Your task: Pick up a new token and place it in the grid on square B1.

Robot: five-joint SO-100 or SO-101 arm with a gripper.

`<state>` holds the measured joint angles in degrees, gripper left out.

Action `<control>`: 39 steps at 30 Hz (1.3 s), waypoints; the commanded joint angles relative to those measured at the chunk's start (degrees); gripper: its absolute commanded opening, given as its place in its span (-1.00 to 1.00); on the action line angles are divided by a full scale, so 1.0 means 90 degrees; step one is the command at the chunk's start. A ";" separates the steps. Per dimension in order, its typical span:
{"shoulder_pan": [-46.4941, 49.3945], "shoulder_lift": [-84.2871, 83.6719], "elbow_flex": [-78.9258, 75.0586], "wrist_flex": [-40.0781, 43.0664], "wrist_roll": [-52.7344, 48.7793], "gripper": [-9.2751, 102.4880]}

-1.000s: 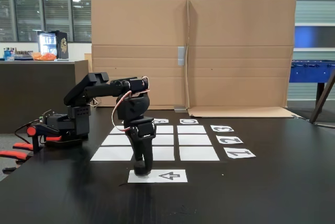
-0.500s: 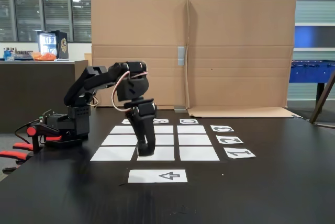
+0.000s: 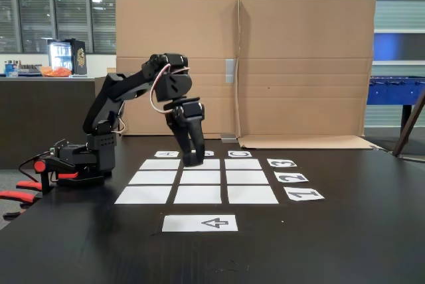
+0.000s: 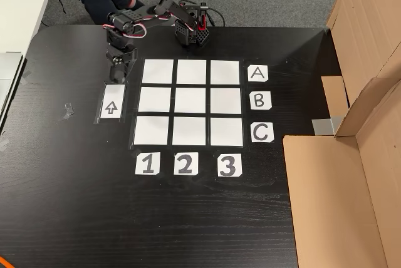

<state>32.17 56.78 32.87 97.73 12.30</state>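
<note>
I am seeing the black two-finger gripper (image 3: 192,162) hanging point-down left of centre in the fixed view, lifted clear of the tabletop, its tip showing against the far row of the grid. In the other view the gripper (image 4: 116,78) is sitting in the upper left of the frame, at the top edge of the white arrow-printed sheet (image 4: 111,104) and just left of the grid's top-left cell. The fingers are looking drawn close together, but I cannot tell whether they are fully closed or gripping anything; the small black token is not distinguishable against the black fingers.

The black jointed arm (image 3: 126,95) is arching up from its base (image 3: 85,158) at the left of the fixed view, with a pale cable looping beside the wrist.

The grid of nine white paper rectangles (image 4: 192,101) is lying at centre in the other view, with A, B, C cards on its right and 1, 2, 3 cards below. Square B1 (image 4: 155,100), the middle cell of the left column, is lying bare.

The black table (image 4: 75,205) is carrying all of this. A brown cardboard wall (image 3: 302,65) is standing behind the grid in the fixed view.
</note>
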 commanded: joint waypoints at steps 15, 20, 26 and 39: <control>-0.0859 0.2432 0.2354 -0.0029 0.0186 -0.62; -0.1143 0.2578 0.2891 -0.0039 0.0303 -0.62; -0.1396 0.2529 0.3584 -0.0293 0.0449 -0.62; -0.1387 0.1670 0.4727 -0.1270 0.0547 -0.62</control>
<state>19.42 72.33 75.41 87.19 16.88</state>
